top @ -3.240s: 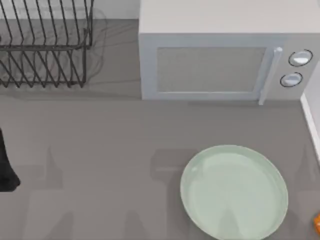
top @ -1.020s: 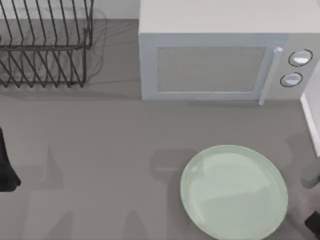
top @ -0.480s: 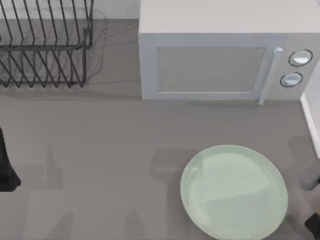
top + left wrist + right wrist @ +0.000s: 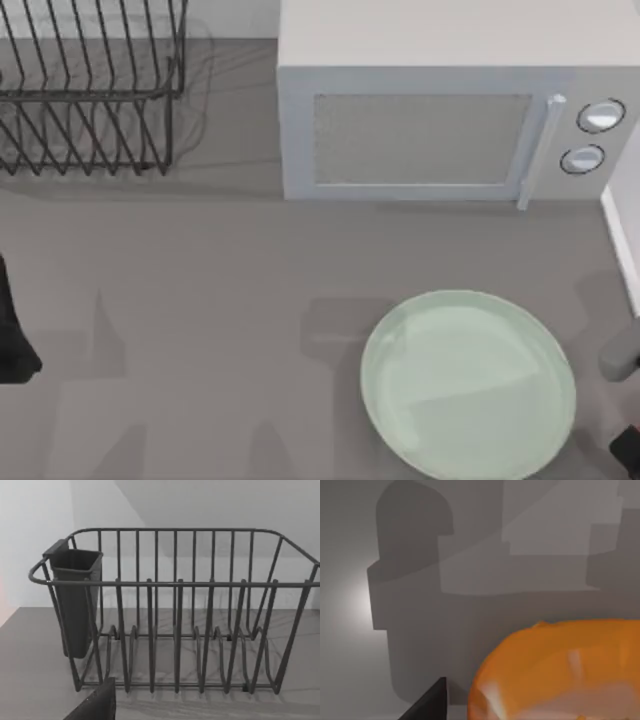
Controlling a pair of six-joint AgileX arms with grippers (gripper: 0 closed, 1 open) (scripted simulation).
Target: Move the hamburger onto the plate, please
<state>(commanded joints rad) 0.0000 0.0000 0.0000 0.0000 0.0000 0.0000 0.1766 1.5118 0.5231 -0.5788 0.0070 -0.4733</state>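
The hamburger (image 4: 560,672) sits right under my right gripper (image 4: 628,450) at the table's right near corner, just beside the plate (image 4: 395,330) — whether the fingers grip it, I cannot tell. An off-centre pinch could squeeze it out sideways. My left arm waits at the left edge, facing the dish rack (image 4: 175,610).

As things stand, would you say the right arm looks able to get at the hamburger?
Probably yes. In the right wrist view the hamburger sits close beneath the camera with a dark fingertip beside it and nothing between them. In the top view the right arm is at the table's right edge, beside the plate.
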